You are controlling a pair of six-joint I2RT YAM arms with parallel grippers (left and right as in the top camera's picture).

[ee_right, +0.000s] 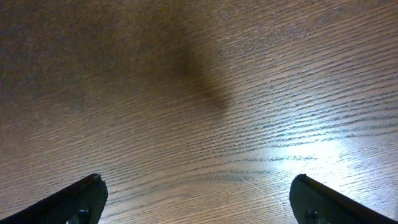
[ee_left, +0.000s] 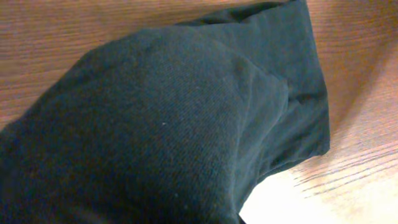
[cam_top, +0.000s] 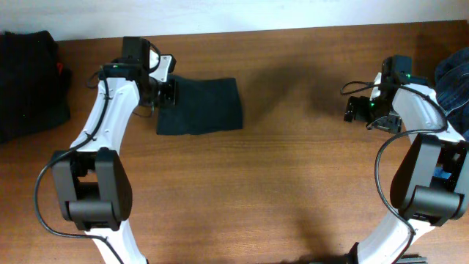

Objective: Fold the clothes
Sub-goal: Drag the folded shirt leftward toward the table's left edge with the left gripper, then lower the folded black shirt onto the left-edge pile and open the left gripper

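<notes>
Black cloth is the main thing here: a folded shirt [cam_top: 201, 106] [ee_left: 174, 124] is partly lifted off the wooden tabletop [cam_top: 278, 169], a rough rectangle with its edges a little uneven. The left fingers [cam_top: 168, 93] sit at the shirt's left edge and are drawn together on the cloth there. In the left wrist view the dark knit bulges up close to the lens and fills most of the picture, hiding the fingertips, so the exact pinch point cannot be made out. A folded corner of the shirt trails off over the bare wood.

Well to the right of the shirt, the right fingers [cam_top: 355, 108] [ee_right: 68, 202] stand spread wide apart. They hold nothing and touch nothing. The right wrist view shows only wood grain and a soft shadow between the two tips.

Far to the left of the shirt, at the tabletop's edge, rests a dark heap of cloth [cam_top: 26, 81]. Far to the right of the shirt, beyond the right arm, a bundle of blue cloth [cam_top: 454, 77] reaches in from the border.
</notes>
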